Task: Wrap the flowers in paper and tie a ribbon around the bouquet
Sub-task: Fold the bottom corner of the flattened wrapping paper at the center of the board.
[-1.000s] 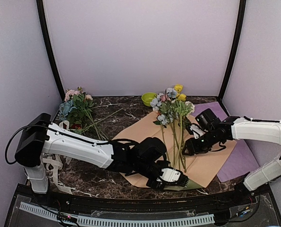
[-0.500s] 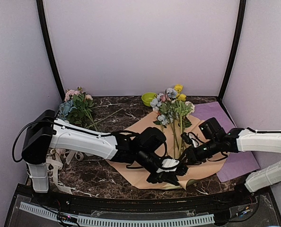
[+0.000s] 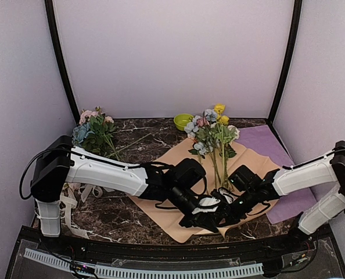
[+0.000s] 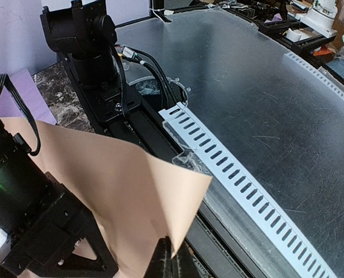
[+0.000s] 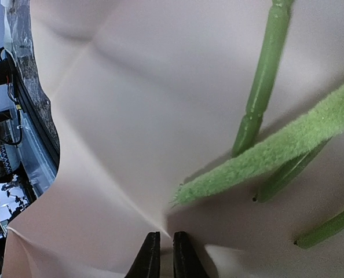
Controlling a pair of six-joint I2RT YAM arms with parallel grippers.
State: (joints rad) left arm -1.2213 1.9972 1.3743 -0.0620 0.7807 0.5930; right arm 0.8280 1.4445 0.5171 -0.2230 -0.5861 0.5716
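While the left gripper [image 4: 169,258] clamps the near corner of the paper [image 3: 251,165], spread on the bench [image 3: 120,218] under the flowers [image 3: 210,131], the right gripper [image 5: 166,255] is still part open over a crease [image 5: 131,202] beside the stems [image 5: 259,98]. Pull those two apart once both grip and the paper could tear, or the stems roll off!

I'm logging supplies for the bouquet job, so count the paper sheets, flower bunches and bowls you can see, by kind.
Paper sheets showing: 2, peach-tan sheet and purple sheet
Flower bunches: 2, sprays on the peach-tan sheet and loose cluster
Bowls: 1, green bowl
Total: 5
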